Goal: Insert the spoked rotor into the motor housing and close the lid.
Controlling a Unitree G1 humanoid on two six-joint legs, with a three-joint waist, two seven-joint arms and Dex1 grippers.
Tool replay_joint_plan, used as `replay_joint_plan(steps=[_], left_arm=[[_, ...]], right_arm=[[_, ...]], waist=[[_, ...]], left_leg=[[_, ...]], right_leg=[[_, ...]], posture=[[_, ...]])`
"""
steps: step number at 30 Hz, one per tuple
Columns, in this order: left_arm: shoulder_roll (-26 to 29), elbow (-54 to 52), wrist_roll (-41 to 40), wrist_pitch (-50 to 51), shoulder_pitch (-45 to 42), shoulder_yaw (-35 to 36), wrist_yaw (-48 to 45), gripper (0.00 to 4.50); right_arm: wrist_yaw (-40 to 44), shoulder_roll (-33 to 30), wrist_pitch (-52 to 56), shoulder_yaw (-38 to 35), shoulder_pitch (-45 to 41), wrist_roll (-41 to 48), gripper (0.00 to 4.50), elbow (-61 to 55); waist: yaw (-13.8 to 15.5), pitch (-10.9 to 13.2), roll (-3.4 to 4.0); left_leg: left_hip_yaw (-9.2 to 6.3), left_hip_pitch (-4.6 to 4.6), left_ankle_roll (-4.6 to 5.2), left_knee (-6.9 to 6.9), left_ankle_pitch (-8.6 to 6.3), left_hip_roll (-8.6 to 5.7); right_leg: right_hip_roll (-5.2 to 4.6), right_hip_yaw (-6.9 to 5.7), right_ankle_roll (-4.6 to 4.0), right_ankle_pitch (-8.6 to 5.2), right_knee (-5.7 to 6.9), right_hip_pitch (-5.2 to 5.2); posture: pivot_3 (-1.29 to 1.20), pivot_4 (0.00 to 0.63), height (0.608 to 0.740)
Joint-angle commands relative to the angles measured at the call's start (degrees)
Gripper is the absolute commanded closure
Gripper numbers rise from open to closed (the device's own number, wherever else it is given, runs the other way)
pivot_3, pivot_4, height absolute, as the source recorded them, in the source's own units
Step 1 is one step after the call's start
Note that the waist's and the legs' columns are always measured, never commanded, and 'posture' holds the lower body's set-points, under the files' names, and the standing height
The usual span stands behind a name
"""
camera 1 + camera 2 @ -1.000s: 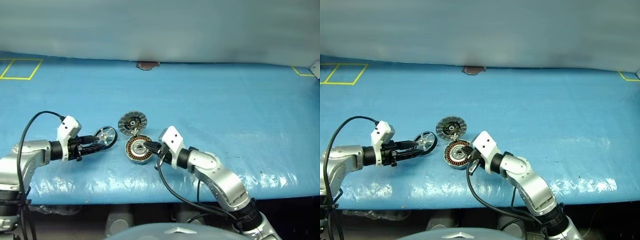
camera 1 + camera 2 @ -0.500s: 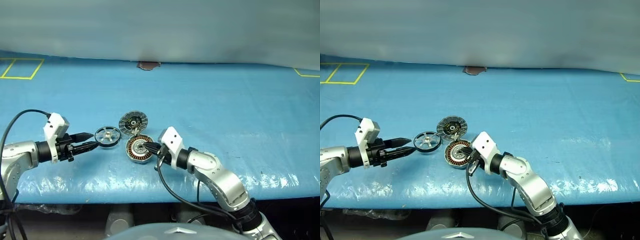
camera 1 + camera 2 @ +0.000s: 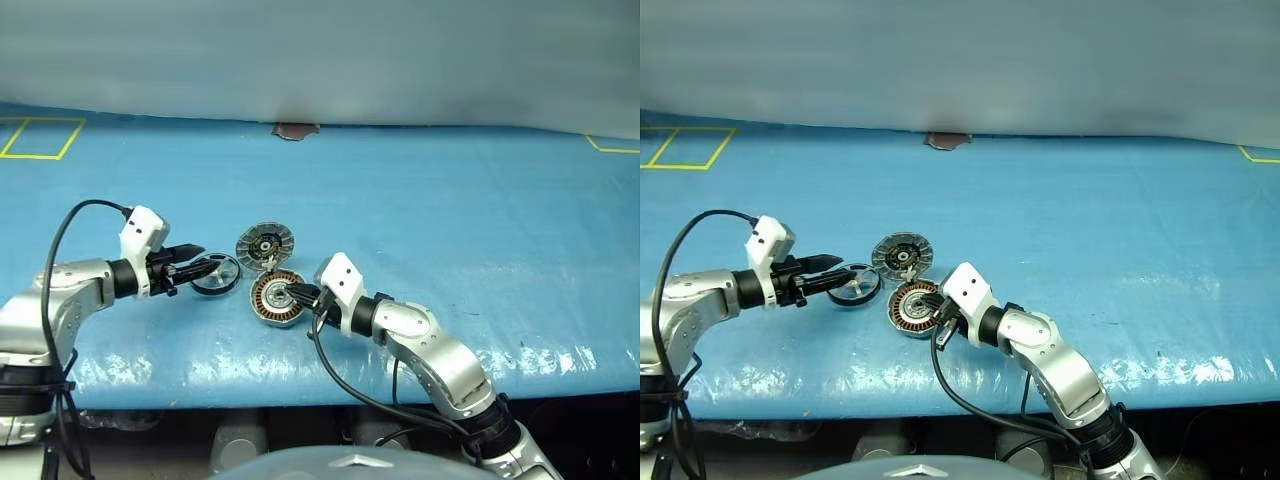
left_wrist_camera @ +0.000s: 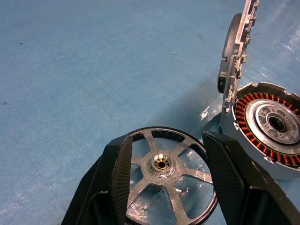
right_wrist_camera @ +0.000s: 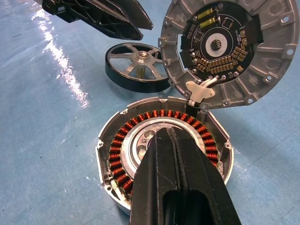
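Observation:
The spoked rotor [image 3: 216, 274] lies flat on the blue table, left of the motor housing [image 3: 266, 301]. The housing's copper windings [image 5: 117, 154] ring a silver bearing. The lid [image 3: 267, 244] stands upright on the housing's far rim, its dark inner face [image 5: 220, 47] turned toward my right gripper. My left gripper [image 3: 197, 264] is open just above the rotor [image 4: 164, 176], with one finger over each side of the rim and nothing held. My right gripper [image 3: 300, 293] is shut, its tips [image 5: 166, 133] resting over the housing's centre.
The blue table cover [image 3: 450, 220] stretches wide to the right and far side. Yellow tape marks [image 3: 40, 138] sit at the far left corner, and a brown patch [image 3: 296, 130] lies at the far edge. The table's front edge runs just below both arms.
A second ago the rotor was tilted at my left gripper's tips. It then lay flat as the gripper drew back left. The gripper has now come back right over it. The right arm stayed still.

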Motion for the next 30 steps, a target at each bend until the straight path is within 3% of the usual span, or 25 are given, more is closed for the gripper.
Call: replay_joint_plan(steps=[1,19,30], left_arm=[[0.14,0.00,0.96,0.61,-0.85,-0.36,0.53,1.91],[-2.43,0.21,3.96,2.07,-2.02,-3.43,4.26,1.91],[-1.22,-1.93,4.04,3.42,-0.10,-3.11,3.95,1.91]], right_arm=[[-0.38,0.40,-1.31,-0.22,0.26,0.01,4.50,-1.53],[-0.35,0.51,-2.19,0.24,0.01,-0.09,4.50,-0.58],[-0.60,0.73,-2.35,0.19,-0.04,-0.09,4.50,-0.37]], waist=[[0.04,0.00,0.00],[0.09,0.00,0.00],[0.08,0.00,0.00]], left_leg=[[0.00,-0.01,0.00,0.00,0.00,0.00],[-0.01,0.00,0.00,0.03,0.00,0.00],[0.00,0.02,0.00,0.03,0.00,0.00]], right_leg=[[0.00,0.00,0.00,0.00,0.00,-0.01],[0.00,0.00,0.02,0.01,0.02,0.01],[0.00,0.01,0.02,0.01,0.02,0.02]], posture=[[0.00,0.150,0.740],[0.00,0.150,0.740],[0.00,0.150,0.740]])
